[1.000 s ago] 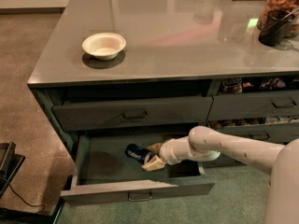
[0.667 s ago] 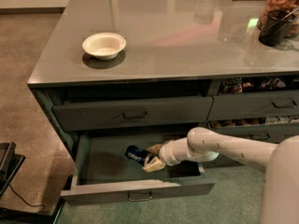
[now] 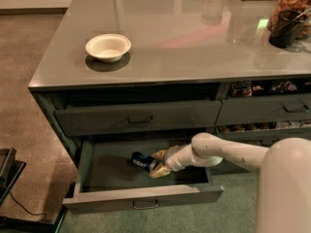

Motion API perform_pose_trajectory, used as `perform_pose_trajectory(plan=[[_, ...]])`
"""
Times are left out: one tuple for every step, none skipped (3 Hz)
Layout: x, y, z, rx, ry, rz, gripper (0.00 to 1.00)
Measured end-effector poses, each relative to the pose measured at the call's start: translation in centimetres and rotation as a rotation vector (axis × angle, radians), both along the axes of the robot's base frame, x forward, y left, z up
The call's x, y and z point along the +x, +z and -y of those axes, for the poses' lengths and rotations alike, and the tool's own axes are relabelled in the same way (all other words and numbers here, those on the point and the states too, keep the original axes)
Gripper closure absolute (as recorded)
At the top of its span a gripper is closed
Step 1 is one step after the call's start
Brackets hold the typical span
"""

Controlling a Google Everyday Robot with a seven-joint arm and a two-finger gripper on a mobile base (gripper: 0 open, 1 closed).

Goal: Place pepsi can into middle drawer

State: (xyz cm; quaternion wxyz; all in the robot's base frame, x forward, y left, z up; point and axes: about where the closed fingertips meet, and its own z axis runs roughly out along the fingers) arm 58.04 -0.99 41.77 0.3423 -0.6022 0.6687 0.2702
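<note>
Pincer (image 3: pixel 154 164) sits inside the pulled-out middle drawer (image 3: pixel 146 196), reaching in from the right at the end of the pale arm (image 3: pixel 218 152). Its two tan fingers (image 3: pixel 160 154) close on the right end of the pepsi can (image 3: pixel 142 161), one finger on the far side and one on the near side, so I read it as gripping the can. The can lies tipped on its side, pointing left, low over the dark drawer floor near the middle of the drawer; I cannot tell whether it touches the floor. At the centre of the drawer's low front panel I see the small pale loop handle (image 3: pixel 145 205). Just above, the taller-fronted drawer (image 3: pixel 97 120) with its dark handle is closed. Up on the grey counter (image 3: pixel 194 38) a cream bowl (image 3: pixel 108 46) stands upright toward the left, well apart from everything else. At the far right corner stand a jar of snacks (image 3: pixel 291 1) and, in front of it, a dark cup (image 3: pixel 285 29).
</note>
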Motion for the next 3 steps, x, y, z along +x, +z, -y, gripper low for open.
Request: perform_pose_trajectory(plan=[[1.1,-1.4,-0.6,0.023,0.026,0.015,1.0],[2.0,-2.6,-1.6,0.052,0.055,0.03,1.0],[2.7,-4.0,-2.1,0.079,0.073,0.041,1.0]])
